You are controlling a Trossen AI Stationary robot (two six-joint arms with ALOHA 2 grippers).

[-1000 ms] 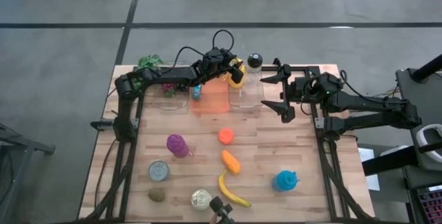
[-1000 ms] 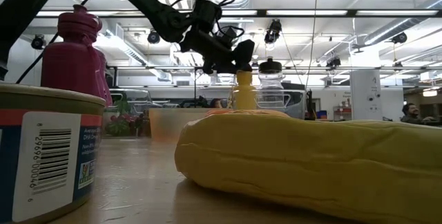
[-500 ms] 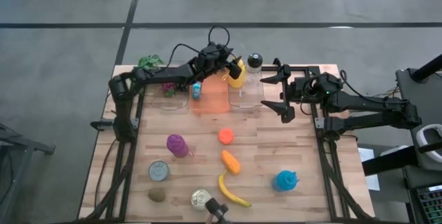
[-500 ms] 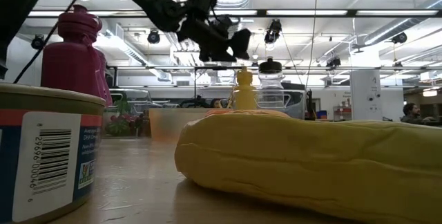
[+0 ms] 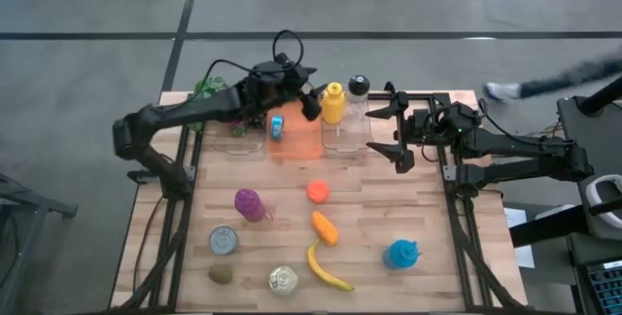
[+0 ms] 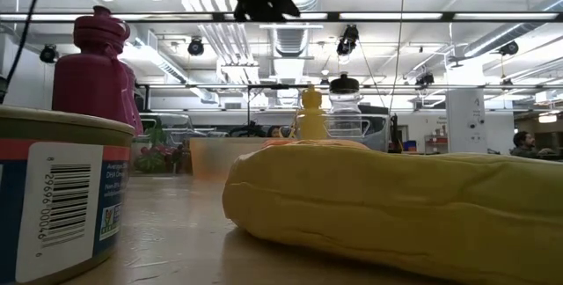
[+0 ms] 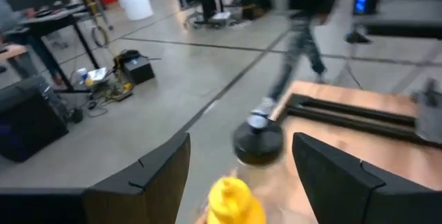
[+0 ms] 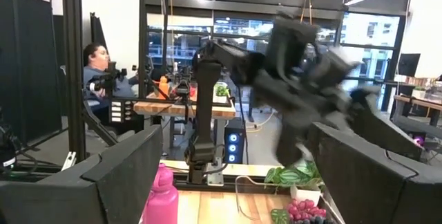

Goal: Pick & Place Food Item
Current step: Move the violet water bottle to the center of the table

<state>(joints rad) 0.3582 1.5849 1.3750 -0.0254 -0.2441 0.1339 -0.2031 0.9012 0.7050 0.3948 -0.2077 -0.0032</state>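
Yellow squeeze bottle (image 5: 332, 102): upright, nozzle cap on top, inside clear plastic bin (image 5: 346, 132) at table's far edge. Just beside clear black-capped bottle (image 5: 359, 93) in same bin. Nothing gripping it; stands free. Orange bin (image 5: 296, 138) next door.

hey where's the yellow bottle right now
In the high view, the yellow bottle stands at the table's far edge near the middle, just left of the clear black-capped bottle.

I work in an open robotics lab: beyond my wooden table (image 5: 389, 208) stand workbenches (image 8: 181, 106), monitors and ceiling light strips (image 6: 422, 17).
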